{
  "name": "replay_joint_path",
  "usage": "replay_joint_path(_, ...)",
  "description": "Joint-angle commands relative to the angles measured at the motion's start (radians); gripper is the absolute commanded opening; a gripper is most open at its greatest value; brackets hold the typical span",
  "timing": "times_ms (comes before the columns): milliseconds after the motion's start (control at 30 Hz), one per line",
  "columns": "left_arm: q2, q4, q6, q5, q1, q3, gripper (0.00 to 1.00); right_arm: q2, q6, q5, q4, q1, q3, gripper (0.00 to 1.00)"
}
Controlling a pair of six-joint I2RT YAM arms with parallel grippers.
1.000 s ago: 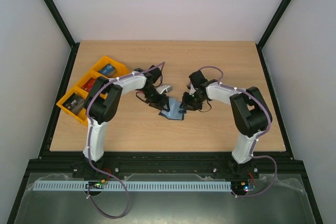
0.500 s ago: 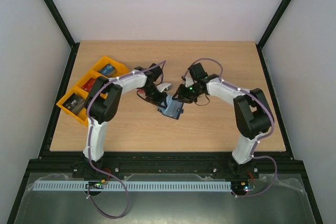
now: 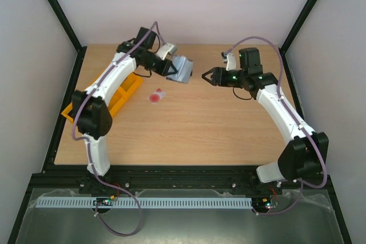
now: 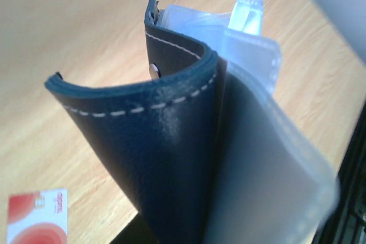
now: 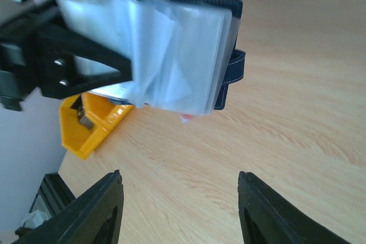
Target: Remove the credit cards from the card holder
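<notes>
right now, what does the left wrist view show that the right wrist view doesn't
Only left wrist: the metal snap on the card holder and the printed face of the credit card on the table. Only right wrist: the orange tray, the left end effector clamping the holder, the right end effector open. Both: the holder with clear sleeves fanned out.

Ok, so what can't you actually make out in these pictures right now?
- Any card left inside the card holder: both wrist views, its cloudy overlapping sleeves hide the pockets.
- The red-marked card on the table: cut off by the left wrist view's bottom edge; too small to read from above.
- The orange tray's contents: top view, the left arm covers most of it.
</notes>
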Motion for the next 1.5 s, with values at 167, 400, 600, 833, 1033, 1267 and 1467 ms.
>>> replay_joint_path(167,-0.305,0.042,0.084,0.221,-0.009,0.103,0.02,-0.189,0.056,-0.229,0.378,-0.003,-0.02,0.76)
replay_joint_path(400,-0.38,0.043,0.063,0.291,-0.043,0.144,0.02,-0.238,0.073,-0.211,0.461,-0.002,-0.021,0.78)
replay_joint_path(600,-0.395,0.035,0.067,0.303,-0.104,0.155,0.02,-0.237,0.095,-0.244,0.475,0.005,-0.018,0.76)
replay_joint_path(833,-0.398,0.016,0.081,0.331,-0.131,0.185,0.02,-0.26,0.031,-0.25,0.403,0.007,-0.015,0.78)
replay_joint_path(1033,-0.41,-0.028,0.134,0.307,-0.131,0.215,0.02,-0.336,-0.127,-0.23,0.333,-0.012,-0.038,0.88)
replay_joint_path(1267,-0.405,-0.053,0.152,0.343,-0.134,0.251,0.02,-0.319,-0.17,-0.253,0.274,-0.014,-0.018,0.89)
replay_joint_path(1467,-0.407,-0.088,0.19,0.349,-0.134,0.277,0.02,-0.327,-0.201,-0.218,0.25,-0.019,-0.02,0.9)
